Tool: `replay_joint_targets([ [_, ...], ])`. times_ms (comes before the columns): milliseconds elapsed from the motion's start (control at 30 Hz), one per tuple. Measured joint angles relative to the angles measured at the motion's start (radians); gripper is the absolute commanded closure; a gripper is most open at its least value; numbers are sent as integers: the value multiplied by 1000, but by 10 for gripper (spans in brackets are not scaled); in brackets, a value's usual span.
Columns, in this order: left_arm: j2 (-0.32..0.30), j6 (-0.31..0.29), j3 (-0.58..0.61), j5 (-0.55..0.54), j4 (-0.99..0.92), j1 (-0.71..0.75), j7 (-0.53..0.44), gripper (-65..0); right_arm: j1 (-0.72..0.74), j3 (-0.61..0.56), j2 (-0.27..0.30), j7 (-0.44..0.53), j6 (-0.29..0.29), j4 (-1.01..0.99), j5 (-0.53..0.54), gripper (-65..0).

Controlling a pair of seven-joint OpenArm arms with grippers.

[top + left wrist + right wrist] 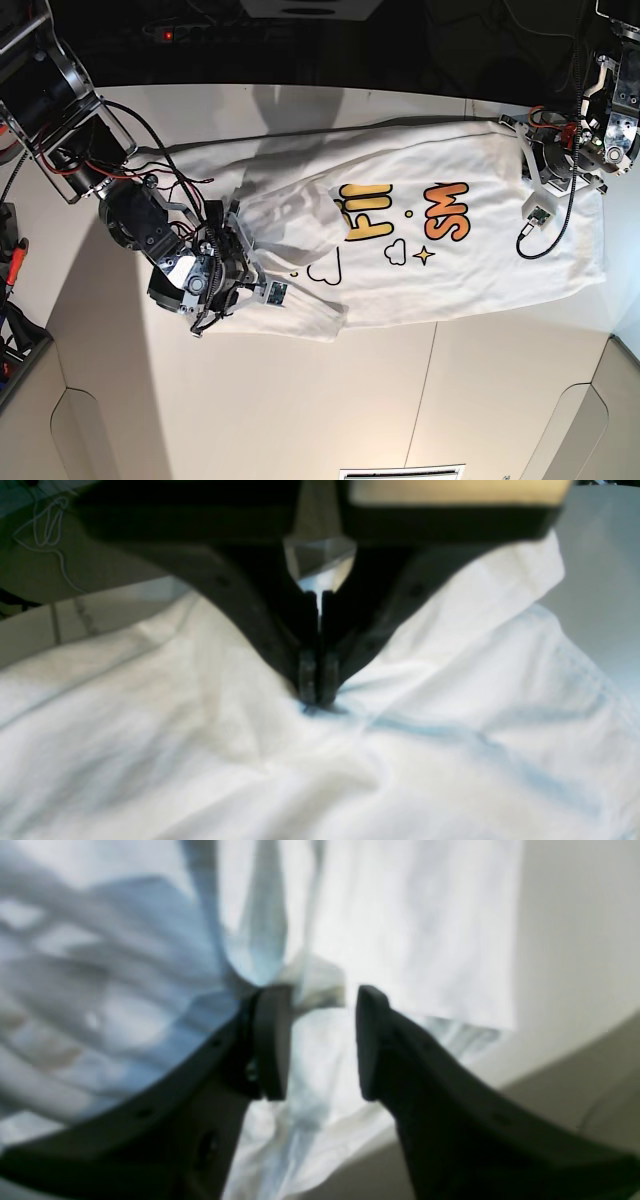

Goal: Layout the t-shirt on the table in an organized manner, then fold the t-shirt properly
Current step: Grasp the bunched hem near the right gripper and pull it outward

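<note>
A white t-shirt printed with orange-and-yellow letters is seen spread across the upper half of the table, its body reaching toward three o'clock in the base view and its bunched collar end lying near nine o'clock. The layout step is judged to be in hand, with no fold yet made: the cloth is flattened on the three o'clock side, while a rumpled flap is doubled over the print near the centre. The left gripper, at two o'clock in the base view, is shown with its jaws pressed together on a pinch of the t-shirt, small creases radiating from the tips. The right gripper, at eight o'clock beside the bunched end, is shown with its jaws partly apart; a tuft of fabric is touched by one finger at the gap's mouth, but no firm hold can be confirmed. For the next move, that tuft would need to be clamped, and the two ends then drawn apart toward nine and three o'clock so that the doubled flap is pulled clear of the lettering and the wrinkles are taken out before folding is begun.
</note>
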Motion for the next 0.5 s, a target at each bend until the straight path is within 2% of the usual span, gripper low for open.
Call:
replay_joint_targets([
  [67, 0, 0, 0, 0, 0, 0, 0, 0, 0, 0, -2, 0, -17, 0, 0, -175],
  [367, 0, 0, 0, 0, 0, 0, 0, 0, 0, 0, -2, 0, -18, 0, -1, -175],
  [500, 0, 0, 0, 0, 0, 0, 0, 0, 0, 0, -2, 0, -18, 0, -35, -175],
])
